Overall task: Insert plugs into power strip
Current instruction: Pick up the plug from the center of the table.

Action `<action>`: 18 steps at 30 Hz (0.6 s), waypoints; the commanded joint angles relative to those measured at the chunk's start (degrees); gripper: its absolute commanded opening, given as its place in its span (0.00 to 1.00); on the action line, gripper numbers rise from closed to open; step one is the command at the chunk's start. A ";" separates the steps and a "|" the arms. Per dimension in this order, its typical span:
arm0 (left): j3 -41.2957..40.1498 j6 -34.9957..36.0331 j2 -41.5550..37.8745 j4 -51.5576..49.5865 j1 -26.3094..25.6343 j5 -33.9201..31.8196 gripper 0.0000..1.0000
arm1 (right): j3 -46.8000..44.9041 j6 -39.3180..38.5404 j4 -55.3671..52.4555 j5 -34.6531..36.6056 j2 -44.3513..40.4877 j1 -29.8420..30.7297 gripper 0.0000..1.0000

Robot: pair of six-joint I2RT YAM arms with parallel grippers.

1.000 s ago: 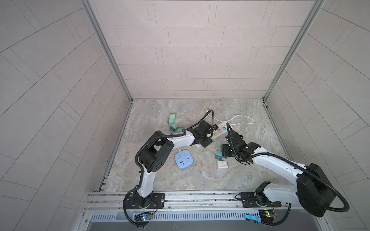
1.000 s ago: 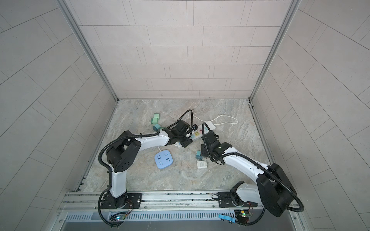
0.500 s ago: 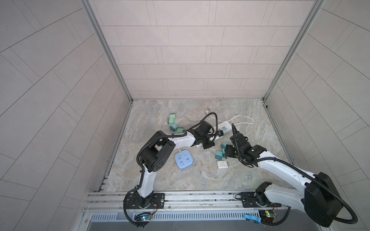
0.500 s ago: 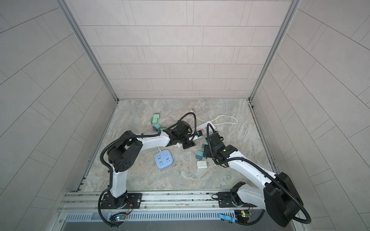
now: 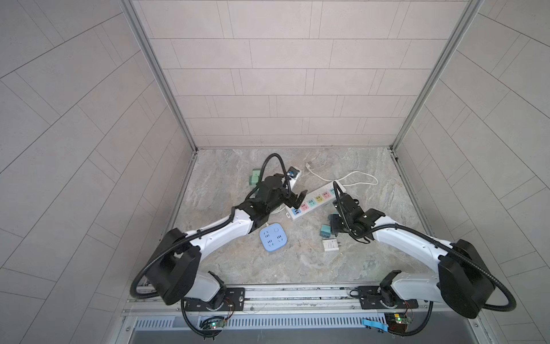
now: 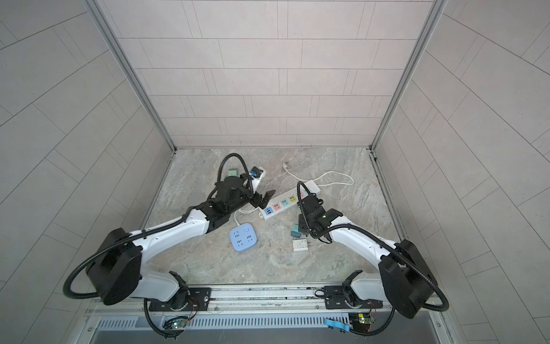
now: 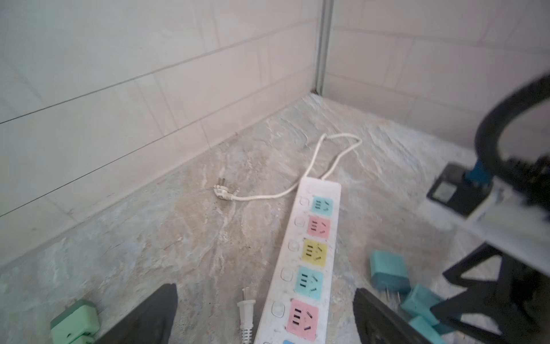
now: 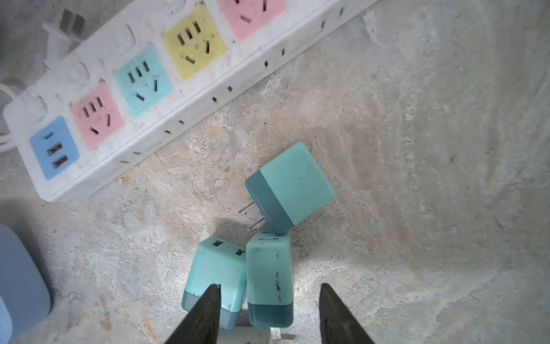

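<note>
Three teal blocky plugs (image 8: pixel 268 268) crowd the marbled stone bench (image 8: pixel 416 149) beside the long white power strip (image 8: pixel 148 80); on its other side small white cord plugs and mint-green plugs intrude.

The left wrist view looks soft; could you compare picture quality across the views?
Left wrist view: soft throughout, the right arm smeared, yet the power strip readable. Right wrist view: teal plugs sharp, casting a soft shadow on the table. Both top views: even light, no glare, side walls splayed by the wide angle.
</note>
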 commanded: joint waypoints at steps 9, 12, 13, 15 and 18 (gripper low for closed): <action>-9.84 -15.54 -10.71 -2.00 3.62 5.19 0.99 | 1.67 -0.37 -0.75 1.21 8.23 0.17 0.40; -10.34 -17.93 -11.67 -2.06 4.28 9.36 0.99 | 2.09 -0.49 -0.52 1.40 10.34 0.13 0.32; -10.30 -19.02 -11.75 -2.28 4.47 11.01 0.98 | 2.09 -0.57 -0.29 1.28 10.45 0.20 0.27; -10.37 -21.29 -11.66 -1.80 5.01 14.54 0.96 | 1.76 -0.80 0.69 0.73 10.09 0.20 0.20; -11.24 -20.85 -11.15 1.45 5.50 21.70 0.94 | 1.36 -1.71 1.79 -0.58 7.63 0.14 0.12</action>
